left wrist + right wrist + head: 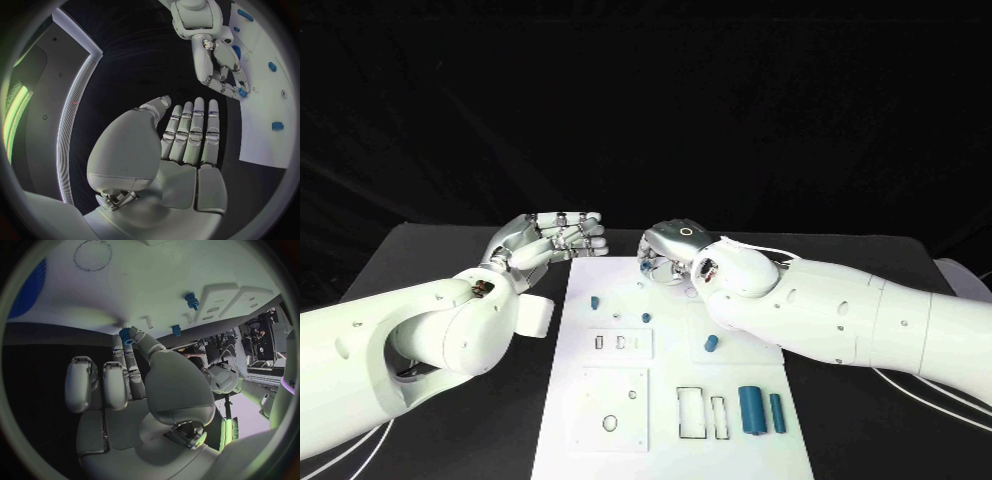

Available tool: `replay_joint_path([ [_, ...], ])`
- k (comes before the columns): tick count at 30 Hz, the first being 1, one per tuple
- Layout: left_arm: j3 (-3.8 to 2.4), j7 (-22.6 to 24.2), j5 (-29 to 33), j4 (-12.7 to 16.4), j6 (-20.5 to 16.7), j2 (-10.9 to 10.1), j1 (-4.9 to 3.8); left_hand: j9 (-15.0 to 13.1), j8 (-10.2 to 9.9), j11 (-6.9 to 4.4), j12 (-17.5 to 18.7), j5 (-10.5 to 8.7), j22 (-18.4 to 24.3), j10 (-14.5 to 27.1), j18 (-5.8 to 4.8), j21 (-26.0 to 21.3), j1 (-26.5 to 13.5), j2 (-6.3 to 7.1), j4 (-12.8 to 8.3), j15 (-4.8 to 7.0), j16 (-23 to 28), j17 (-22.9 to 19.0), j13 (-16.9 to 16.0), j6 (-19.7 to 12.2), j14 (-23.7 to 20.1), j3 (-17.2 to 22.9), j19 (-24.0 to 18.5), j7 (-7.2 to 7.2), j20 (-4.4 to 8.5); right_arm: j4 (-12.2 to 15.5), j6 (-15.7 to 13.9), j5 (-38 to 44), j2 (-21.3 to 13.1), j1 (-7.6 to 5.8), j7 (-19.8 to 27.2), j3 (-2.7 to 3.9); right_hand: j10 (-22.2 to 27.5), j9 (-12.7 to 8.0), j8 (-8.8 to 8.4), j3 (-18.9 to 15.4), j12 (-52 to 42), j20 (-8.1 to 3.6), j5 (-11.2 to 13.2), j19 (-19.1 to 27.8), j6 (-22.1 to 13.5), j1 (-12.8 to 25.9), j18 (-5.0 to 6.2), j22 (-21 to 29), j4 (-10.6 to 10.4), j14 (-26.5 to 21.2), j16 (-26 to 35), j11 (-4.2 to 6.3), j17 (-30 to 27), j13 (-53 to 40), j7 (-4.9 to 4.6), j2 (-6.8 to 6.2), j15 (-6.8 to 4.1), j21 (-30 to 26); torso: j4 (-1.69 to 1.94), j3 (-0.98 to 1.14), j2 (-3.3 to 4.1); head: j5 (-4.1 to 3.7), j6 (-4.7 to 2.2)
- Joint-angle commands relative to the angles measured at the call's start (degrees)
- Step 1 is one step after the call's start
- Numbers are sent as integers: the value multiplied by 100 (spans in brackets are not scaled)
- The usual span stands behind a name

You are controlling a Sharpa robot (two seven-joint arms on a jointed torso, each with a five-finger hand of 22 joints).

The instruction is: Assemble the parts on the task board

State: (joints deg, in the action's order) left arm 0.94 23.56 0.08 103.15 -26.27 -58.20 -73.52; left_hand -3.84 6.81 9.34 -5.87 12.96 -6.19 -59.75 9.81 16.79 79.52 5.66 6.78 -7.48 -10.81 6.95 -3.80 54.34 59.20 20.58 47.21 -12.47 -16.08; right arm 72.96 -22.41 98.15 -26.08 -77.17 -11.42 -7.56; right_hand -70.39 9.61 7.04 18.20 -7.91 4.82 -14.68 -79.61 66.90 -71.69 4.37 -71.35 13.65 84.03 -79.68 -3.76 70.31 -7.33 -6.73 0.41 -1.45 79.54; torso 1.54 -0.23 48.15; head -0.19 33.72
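**Right hand pinches a blue part at the board's far edge**

On the left, the left hand (pixel 557 238) hovers over the black table (pixel 430 250) just beside the board's far left corner, holding nothing; its fingers (pixel 190 132) lie straight and close together, palm open (the wrist view shows this plainly).

The board (pixel 678 440) runs down the middle of the table. On it, from left to right: a small blue part (pixel 594 301) stands near the left edge, another (pixel 646 317) sits a little nearer the centre, an oval one (pixel 711 343) lies just beside the right arm, and two blue cylinders (pixel 762 408) lie side by side near the board's near right corner.

To the right, the right hand (pixel 669 250) reaches down at the board's far edge. Its fingertips (pixel 133 335) pinch a small blue piece (pixel 127 334), held just at the board's surface; I cannot tell whether it touches.
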Motion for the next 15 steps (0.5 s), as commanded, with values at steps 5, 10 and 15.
replay_joint_path([
  [5,-5,56,4,26,110,-3,-29,8,-37,52,24,-13,7,-1,64,-22,14,-27,-8,-13,30,9,6,8,-24,47,-29,-41,-2,-21,180,80,16,15,-81,-8,-16,78,-17,44,-1,-2,-15,49,-37,10,-46,8,-40,265,-16,73,-17,-110,8,-22,19,-18,4,-1,11,10,12],
  [10,-5,50,4,31,115,-9,-45,8,-37,52,24,-13,7,-1,64,-22,14,-27,-8,-13,30,9,6,8,-24,47,-29,-41,-2,-52,139,80,33,15,-104,-8,230,59,-147,111,140,36,5,123,-252,92,-29,89,-109,251,-6,-16,-50,-68,-74,-90,94,-75,-2,-1,15,7,2],
  [15,-5,44,4,32,120,-15,-54,8,-40,53,28,-14,8,0,64,-23,14,-27,-8,-14,33,10,6,7,-25,49,-31,-42,-3,-58,83,74,29,14,-108,-8,783,-69,-359,156,380,162,172,474,-793,227,76,593,-188,165,155,-172,-351,65,-147,-326,230,-410,-1,2,17,4,-10],
])
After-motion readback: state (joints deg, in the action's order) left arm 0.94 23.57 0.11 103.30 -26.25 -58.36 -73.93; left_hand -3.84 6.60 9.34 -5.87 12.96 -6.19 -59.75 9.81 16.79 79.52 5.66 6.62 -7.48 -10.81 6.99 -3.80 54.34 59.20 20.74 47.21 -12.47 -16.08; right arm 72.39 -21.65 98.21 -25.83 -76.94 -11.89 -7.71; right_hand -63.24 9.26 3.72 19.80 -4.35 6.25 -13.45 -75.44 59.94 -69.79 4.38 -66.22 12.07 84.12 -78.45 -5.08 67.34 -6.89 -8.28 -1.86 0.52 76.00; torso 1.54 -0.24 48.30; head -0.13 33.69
